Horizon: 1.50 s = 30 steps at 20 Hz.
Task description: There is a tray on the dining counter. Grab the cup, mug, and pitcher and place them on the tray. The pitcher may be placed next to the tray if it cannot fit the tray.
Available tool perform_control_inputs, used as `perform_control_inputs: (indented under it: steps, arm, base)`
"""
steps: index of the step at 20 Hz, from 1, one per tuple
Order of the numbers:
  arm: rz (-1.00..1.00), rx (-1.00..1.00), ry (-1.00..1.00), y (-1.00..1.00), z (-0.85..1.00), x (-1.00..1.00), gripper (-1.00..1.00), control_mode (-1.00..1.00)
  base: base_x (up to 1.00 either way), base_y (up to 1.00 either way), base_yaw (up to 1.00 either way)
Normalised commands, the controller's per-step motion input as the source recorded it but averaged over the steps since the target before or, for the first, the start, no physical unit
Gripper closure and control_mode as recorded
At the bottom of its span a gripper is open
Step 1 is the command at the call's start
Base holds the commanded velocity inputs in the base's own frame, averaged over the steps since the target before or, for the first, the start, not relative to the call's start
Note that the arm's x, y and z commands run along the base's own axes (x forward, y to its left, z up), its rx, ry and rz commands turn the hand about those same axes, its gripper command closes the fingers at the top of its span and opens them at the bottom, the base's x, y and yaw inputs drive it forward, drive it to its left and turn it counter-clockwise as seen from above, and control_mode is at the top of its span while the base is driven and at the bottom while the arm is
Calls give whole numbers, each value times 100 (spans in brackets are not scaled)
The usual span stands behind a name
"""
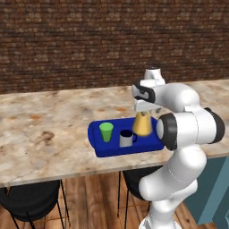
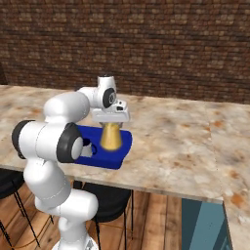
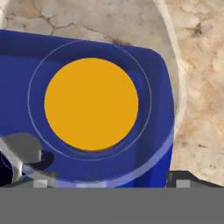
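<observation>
The blue tray lies on the dining counter near its front edge. On the tray stand the green cup, the grey mug and, at the right end, the pitcher with orange liquid. My gripper hangs straight above the pitcher's neck, open. From the right base view the pitcher stands upright on the tray under the gripper. The hand view looks down into the pitcher; the gripper has its fingertips spread wide apart, with the mug at lower left.
A brick wall runs behind the counter. Black stools stand under its front edge. A teal cabinet is at the lower right beside the arm. Bare marble stretches to the right of the tray.
</observation>
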Motion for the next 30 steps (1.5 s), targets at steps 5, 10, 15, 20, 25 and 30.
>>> perform_control_inputs:
  steps: [5,10,15,20,25,30]
  arm:
    - [1,0,0,24,9,-2,-100,-100]
    - [3,0,0,12,8,-14,-100,-100]
    - [6,0,-5,5,16,-20,-100,-100]
    - [5,0,-9,9,28,-6,-100,-100]
    - [3,0,-8,8,44,-12,-100,-100]
    - [0,0,-4,7,51,-35,-100,-100]
  base:
    - [0,0,0]
    - [0,0,0]
    - [0,0,0]
    - [0,0,0]
    - [0,0,0]
    - [0,0,0]
